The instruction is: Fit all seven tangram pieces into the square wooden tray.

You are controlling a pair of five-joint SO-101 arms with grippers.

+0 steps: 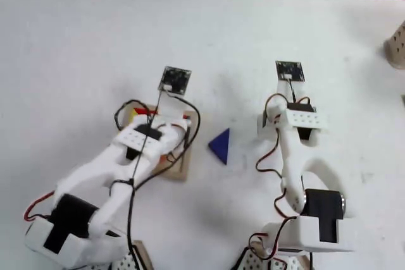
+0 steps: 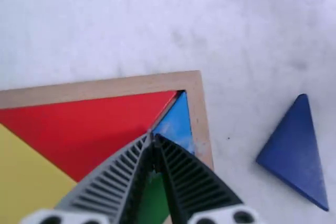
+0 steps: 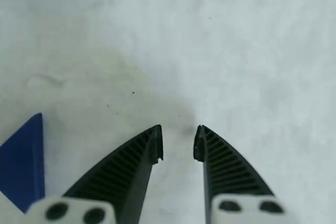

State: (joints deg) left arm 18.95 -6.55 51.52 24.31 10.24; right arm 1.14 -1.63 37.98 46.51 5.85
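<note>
Your left gripper (image 2: 153, 139) sits above the tray (image 2: 197, 108), near its corner, jaws pressed together. The blue triangle (image 2: 295, 150) lies outside, just beside the tray. Farther from the tray, your right gripper (image 3: 178, 142) hovers slightly parted.

White arms (image 1: 95, 167), black ribbed jaws, red-black cables (image 1: 130, 216).

The left arm (image 1: 120, 156) stretches from the lower left of the high view toward the centre, and the left tool (image 2: 153, 140) has its tips pressed together. The right arm (image 1: 292, 162) rises from the lower right, and the right tool (image 3: 178, 142) has its jaws slightly parted.
</note>
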